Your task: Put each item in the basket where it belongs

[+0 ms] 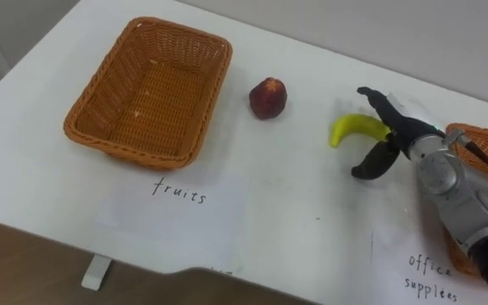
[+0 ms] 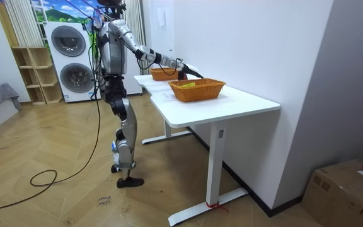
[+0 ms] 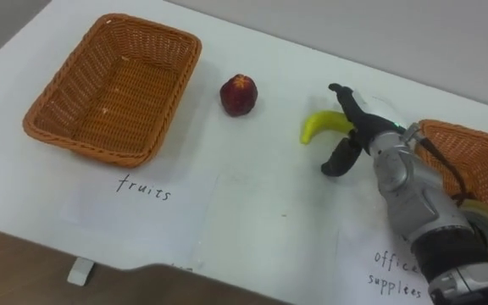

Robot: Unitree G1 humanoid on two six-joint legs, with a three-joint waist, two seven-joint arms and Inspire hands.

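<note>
On the white wall-side table (image 1: 312, 246), the right robot hand (image 1: 403, 138), open, straddles a banana (image 1: 350, 129).

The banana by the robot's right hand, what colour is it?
Yellow. The banana shows best in the left eye view, lying on the white table.

My head cams, L & R eye, look steeply down on the table (image 1: 312, 229) from close in, set side by side. Both share the basket (image 1: 151, 89) & labels (image 1: 179, 193). Room cam stands well back, facing the table's end, robot at its left.
</note>
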